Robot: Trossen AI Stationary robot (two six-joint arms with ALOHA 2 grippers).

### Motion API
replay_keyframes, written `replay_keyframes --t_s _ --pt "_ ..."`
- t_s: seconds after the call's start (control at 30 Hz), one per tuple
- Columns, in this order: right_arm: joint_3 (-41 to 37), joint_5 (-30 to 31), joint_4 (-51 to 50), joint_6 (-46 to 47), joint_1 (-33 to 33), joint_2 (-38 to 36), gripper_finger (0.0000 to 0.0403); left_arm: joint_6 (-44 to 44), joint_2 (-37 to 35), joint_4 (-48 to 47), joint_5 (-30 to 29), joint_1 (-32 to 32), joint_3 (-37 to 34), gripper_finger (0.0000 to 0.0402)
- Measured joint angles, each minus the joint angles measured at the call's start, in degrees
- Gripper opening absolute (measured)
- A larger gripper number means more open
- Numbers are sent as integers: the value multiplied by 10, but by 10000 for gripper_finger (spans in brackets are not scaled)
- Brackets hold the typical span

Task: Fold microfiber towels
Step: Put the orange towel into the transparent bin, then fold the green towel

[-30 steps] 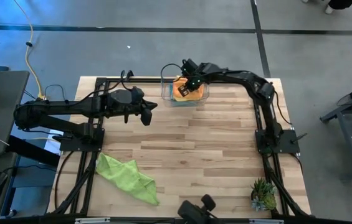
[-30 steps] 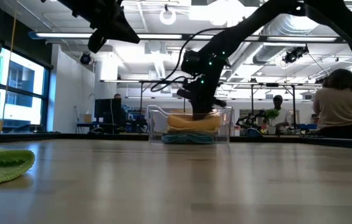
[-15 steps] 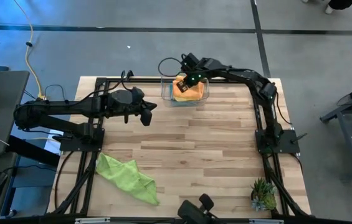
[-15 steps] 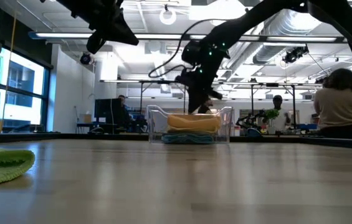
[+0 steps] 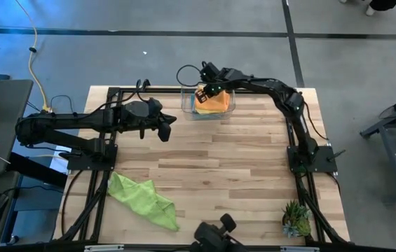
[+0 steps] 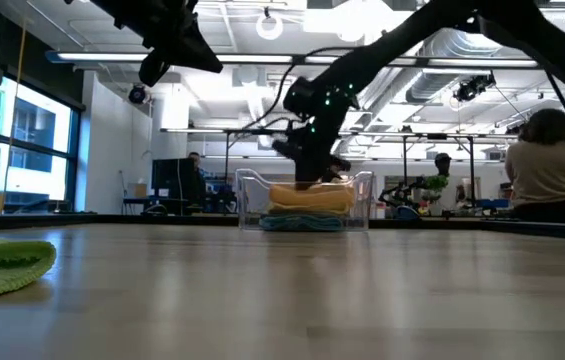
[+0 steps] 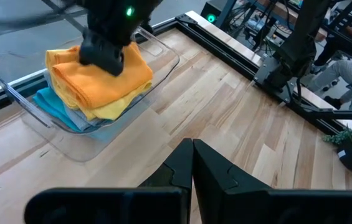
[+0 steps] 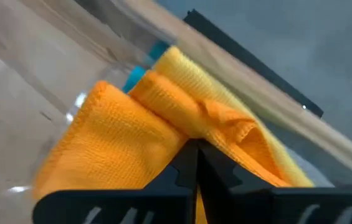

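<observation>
Right end effector [image 5: 202,91], fingers closed and holding nothing, is pressing on the folded nubby orange towel [image 7: 101,78] topping the stack in the clear bin [image 7: 14,99]. Left end effector [image 5: 164,131], closed, is hovering mid-surface. Crumpled lime towel [image 5: 144,199] is lying on the plank surface [image 5: 240,168].

The high camera is looking straight down on the whole table [image 5: 205,168] from far above. The low camera is sitting at tabletop level, facing across to the clear bin [image 6: 305,203] and the room behind. The left wrist camera is looking at that bin [image 7: 82,134] from a distance, while the right wrist camera is hovering very close over the orange towel [image 8: 119,149]. All 4 views are sharing the bin.
</observation>
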Motion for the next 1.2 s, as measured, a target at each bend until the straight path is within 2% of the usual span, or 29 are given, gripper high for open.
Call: replay_keyframes --t_s 0.4,0.53,0.77,0.9,1.07,1.2 --pt "2 -2 6 0 2 26 0 -3 0 0 0 0 0 0" --pt "29 -3 -14 -6 0 18 0 0 0 0 0 0 0 0" --pt "74 -72 -54 -78 -4 -33 0 7 0 -1 30 3 0 0" --pt "14 -97 5 -86 1 -78 0 25 0 -6 32 3 0 0" --pt "-137 -117 176 -59 26 -162 0 33 0 -14 53 3 0 0" --pt "-280 -80 294 -19 61 -252 0 41 0 -32 90 3 0 0"
